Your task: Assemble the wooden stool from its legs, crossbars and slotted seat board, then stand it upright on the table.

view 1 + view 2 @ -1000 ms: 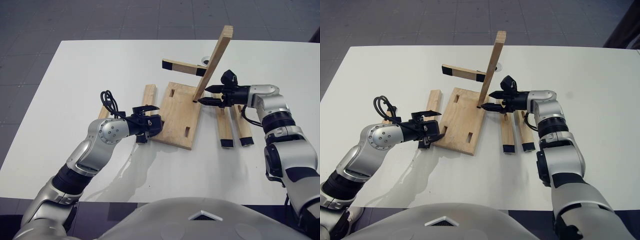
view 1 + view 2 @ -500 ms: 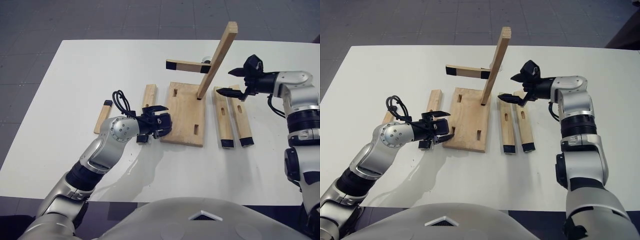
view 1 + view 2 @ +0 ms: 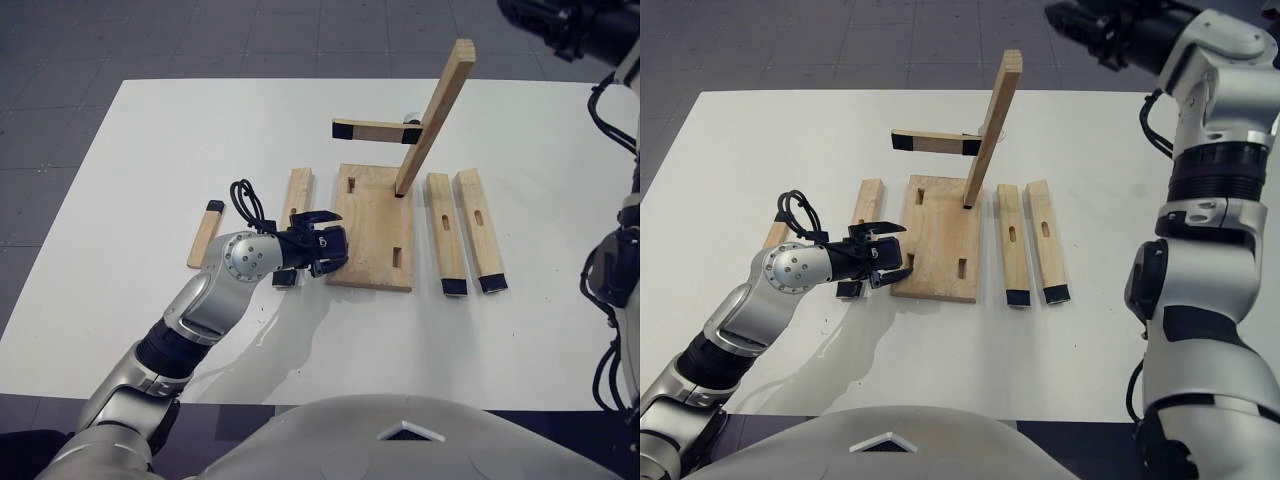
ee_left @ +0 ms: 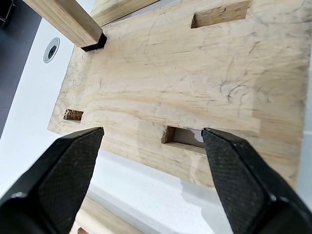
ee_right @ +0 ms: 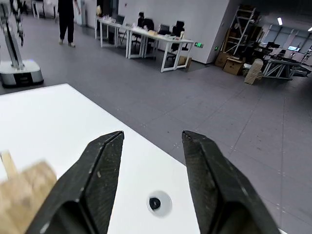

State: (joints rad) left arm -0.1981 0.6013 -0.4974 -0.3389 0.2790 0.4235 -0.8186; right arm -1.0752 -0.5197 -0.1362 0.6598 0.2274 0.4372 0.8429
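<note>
White table is seen w/ seat board: one leg + crossbar fitted, loose pcs laid beside it, unassembled. Left tool held open at board edge; right tool open, empty.

The right gripper pulls back from the foot of the upright leg, swings right and rises, and now hangs with fingers apart high over the far right of the table. The seat board, skewed before, now lies square and slightly farther right. The left gripper shifts right with the board's near-left corner.
</note>
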